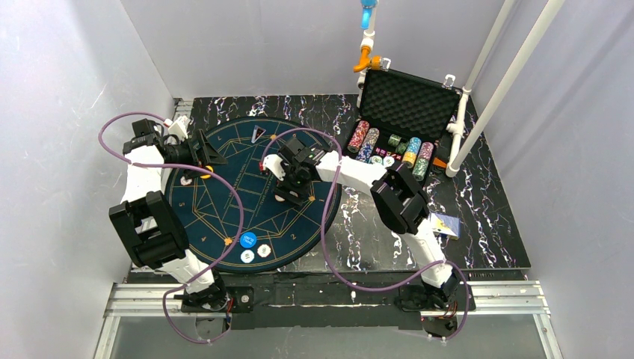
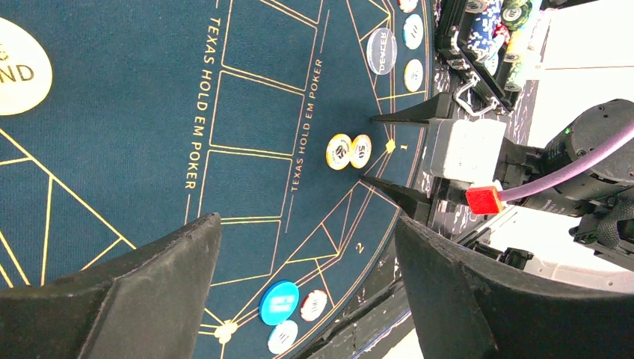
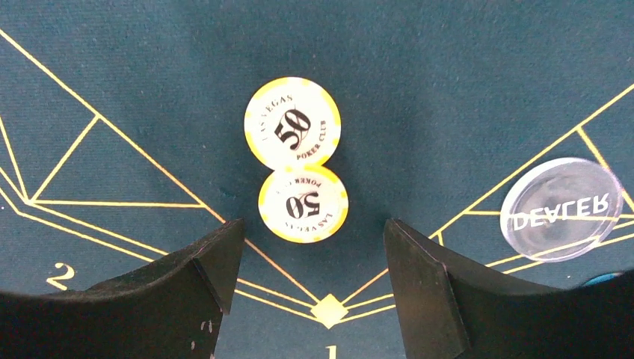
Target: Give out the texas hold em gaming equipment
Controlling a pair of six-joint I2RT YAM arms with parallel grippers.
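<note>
Two yellow 50 poker chips (image 3: 292,123) (image 3: 303,203) lie flat and touching on the dark-blue mat (image 3: 149,67), by the seat mark 1. My right gripper (image 3: 312,228) hovers just above them, open, with nothing between its fingers. A clear dealer disc (image 3: 561,208) lies to their right. My left gripper (image 2: 306,224) hangs open and empty over the mat's left side (image 1: 213,153). A blue button disc (image 2: 279,301) and two pale chips (image 2: 313,304) (image 2: 282,336) lie near the mat's front edge. A few playing cards (image 1: 446,224) lie beside the right arm.
The black foam-lined case (image 1: 407,101) stands open at the back right, with rows of chips (image 1: 389,146) along its front. White pipes (image 1: 478,112) lean at the right. The right arm (image 1: 400,198) reaches across the marbled table (image 1: 486,202) to the mat.
</note>
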